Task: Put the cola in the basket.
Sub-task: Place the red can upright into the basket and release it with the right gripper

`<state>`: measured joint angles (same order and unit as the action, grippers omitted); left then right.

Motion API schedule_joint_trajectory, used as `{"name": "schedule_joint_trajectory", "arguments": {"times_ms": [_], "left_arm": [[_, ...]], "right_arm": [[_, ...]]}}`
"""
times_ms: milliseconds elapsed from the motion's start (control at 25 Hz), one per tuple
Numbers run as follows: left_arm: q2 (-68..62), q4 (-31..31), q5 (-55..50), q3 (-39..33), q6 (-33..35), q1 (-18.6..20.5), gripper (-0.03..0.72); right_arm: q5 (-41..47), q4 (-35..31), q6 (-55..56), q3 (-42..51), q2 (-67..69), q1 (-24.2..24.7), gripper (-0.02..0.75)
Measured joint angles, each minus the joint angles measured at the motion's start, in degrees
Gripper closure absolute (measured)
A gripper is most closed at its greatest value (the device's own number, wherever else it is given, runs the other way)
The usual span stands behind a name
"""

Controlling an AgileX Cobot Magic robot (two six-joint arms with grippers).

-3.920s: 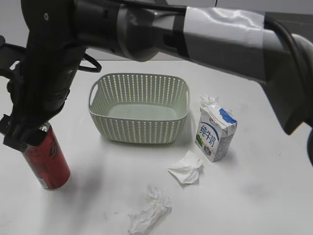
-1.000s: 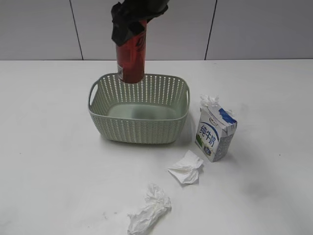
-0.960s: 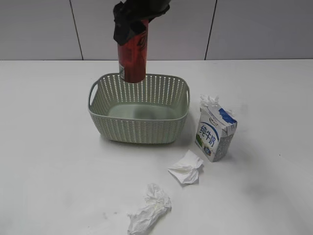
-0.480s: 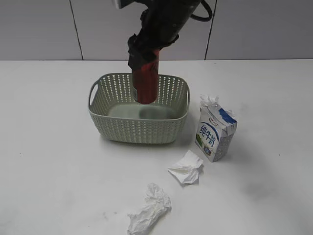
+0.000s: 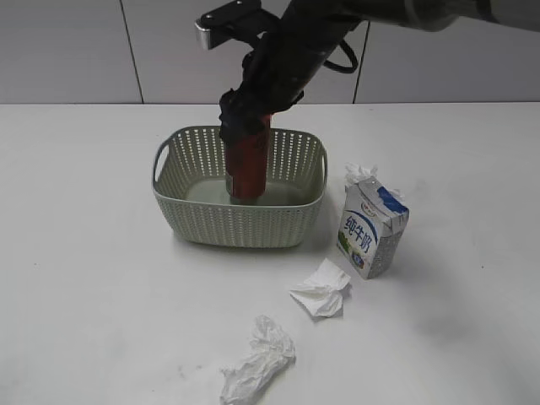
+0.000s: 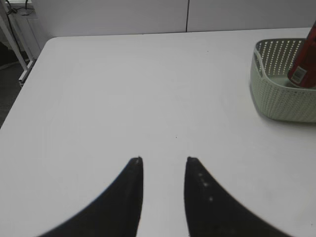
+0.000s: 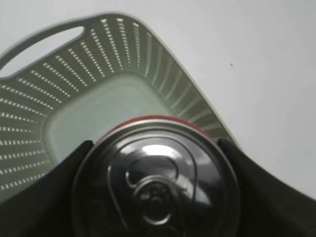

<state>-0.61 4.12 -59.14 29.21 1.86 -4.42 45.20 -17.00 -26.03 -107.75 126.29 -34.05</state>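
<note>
Now your right fingers (image 5: 239, 118) clamp the cola (image 5: 246, 162), upright inside the basket (image 5: 240, 221); left fingers (image 6: 163, 170) apart over bare worktop (image 6: 123, 89).

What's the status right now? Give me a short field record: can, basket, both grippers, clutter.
cola can: upright, lower part inside the basket, still gripped
basket: sage-green, on the white table; nothing else seen inside
right gripper: shut on the can's top
left gripper: open, holding nothing, over bare table
milk carton: standing right of basket
crumpled tissues: in front of basket, on table
</note>
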Motion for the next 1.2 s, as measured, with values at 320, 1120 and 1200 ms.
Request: {"name": "schedule_joint_trajectory", "arguments": {"times_ms": [320,1120,1200], "left_arm": [[0.0,0.0,0.0,0.0,0.0,0.0,0.457],[0.0,0.0,0.0,0.0,0.0,0.0,0.457],[0.0,0.0,0.0,0.0,0.0,0.0,0.457]], "right_arm": [[0.76,-1.26,0.0,-0.05,2.22,0.0,0.216],[0.27,-5.39,2.01,-5.71,-3.69,0.16,0.085],[0.28,-5.33,3.42,-6.57,-4.5,0.47,0.087]]}}
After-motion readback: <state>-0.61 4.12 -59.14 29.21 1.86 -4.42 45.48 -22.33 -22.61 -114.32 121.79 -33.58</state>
